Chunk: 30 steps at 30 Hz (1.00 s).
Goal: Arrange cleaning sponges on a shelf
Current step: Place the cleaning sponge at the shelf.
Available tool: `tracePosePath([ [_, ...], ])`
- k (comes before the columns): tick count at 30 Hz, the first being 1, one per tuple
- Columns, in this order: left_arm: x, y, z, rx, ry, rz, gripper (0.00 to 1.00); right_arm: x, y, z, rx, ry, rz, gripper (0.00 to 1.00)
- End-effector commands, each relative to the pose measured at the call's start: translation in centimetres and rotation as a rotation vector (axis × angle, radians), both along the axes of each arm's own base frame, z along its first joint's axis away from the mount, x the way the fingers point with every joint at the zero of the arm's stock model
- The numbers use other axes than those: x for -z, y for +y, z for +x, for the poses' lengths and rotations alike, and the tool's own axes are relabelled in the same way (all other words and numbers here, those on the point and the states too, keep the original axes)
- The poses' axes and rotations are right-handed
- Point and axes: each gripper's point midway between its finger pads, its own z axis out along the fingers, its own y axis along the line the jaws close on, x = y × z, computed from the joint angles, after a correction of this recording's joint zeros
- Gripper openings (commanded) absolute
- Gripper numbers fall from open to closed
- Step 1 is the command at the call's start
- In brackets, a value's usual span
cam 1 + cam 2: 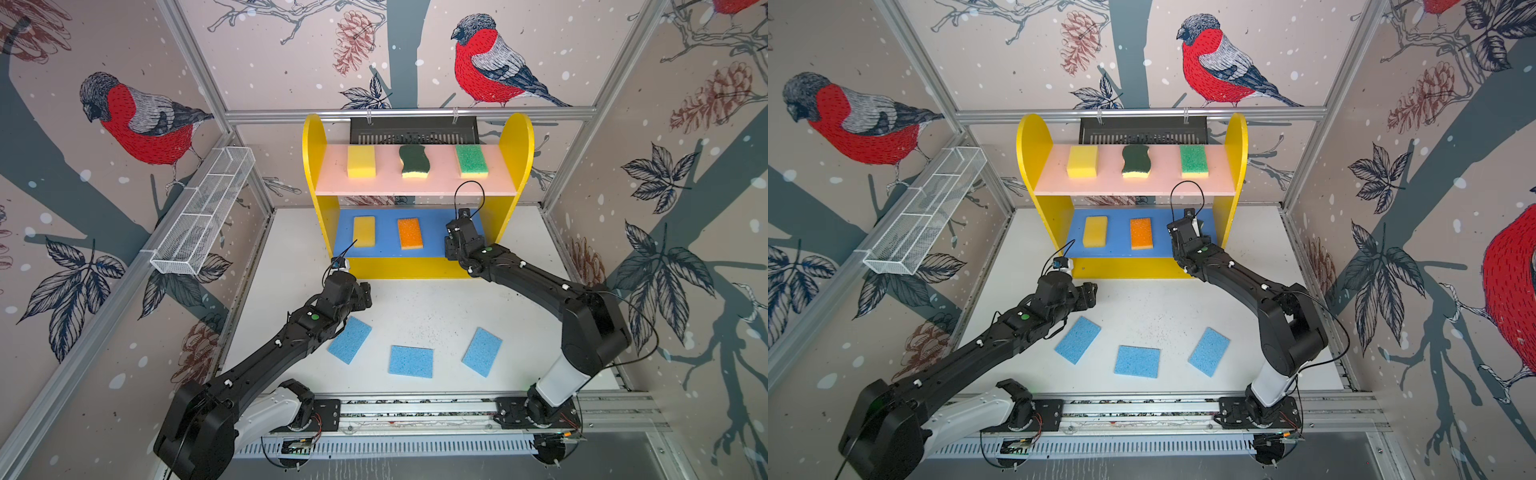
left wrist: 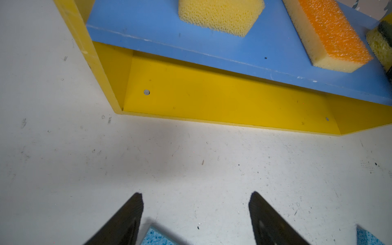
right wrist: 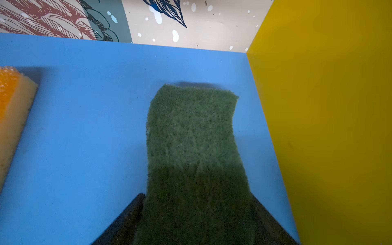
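The shelf (image 1: 517, 141) holds a yellow sponge (image 1: 361, 161), a wavy dark-green sponge (image 1: 413, 162) and a bright-green sponge (image 1: 471, 160) on its pink board. On the blue board (image 1: 386, 249) lie a yellow sponge (image 1: 364, 231) and an orange-topped sponge (image 1: 409, 233). My right gripper (image 3: 196, 197) reaches onto that board's right end. A second dark-green sponge (image 3: 191, 131) lies flat there between its spread fingers. Three light-blue sponges (image 1: 350, 340) (image 1: 411, 361) (image 1: 482, 351) lie on the table. My left gripper (image 2: 195, 197) hangs open and empty before the shelf.
A white wire-mesh basket (image 1: 203, 216) hangs on the left wall. A black slotted tray (image 1: 415, 129) sits behind the shelf top. The shelf's yellow right side (image 3: 318, 127) stands close beside the dark-green sponge. The yellow bottom level (image 2: 212, 99) holds nothing.
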Motion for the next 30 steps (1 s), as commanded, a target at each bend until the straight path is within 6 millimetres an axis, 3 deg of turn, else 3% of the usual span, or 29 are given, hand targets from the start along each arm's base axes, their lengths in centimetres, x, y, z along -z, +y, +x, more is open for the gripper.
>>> tracePosePath([
  [1, -0.8, 0.0, 0.5, -0.004, -0.036, -0.007, 0.79, -0.4, -0.1, 0.4, 0.021, -0.018, 0.004, 0.73],
  [16, -0.8, 0.1, 0.5, -0.009, -0.031, -0.006, 0.79, -2.1, 0.0, 0.3, 0.014, -0.040, 0.018, 0.83],
  [30, -0.8, 1.0, -0.1, -0.040, -0.019, 0.017, 0.79, -5.0, 1.8, -2.1, -0.053, -0.077, 0.072, 0.89],
])
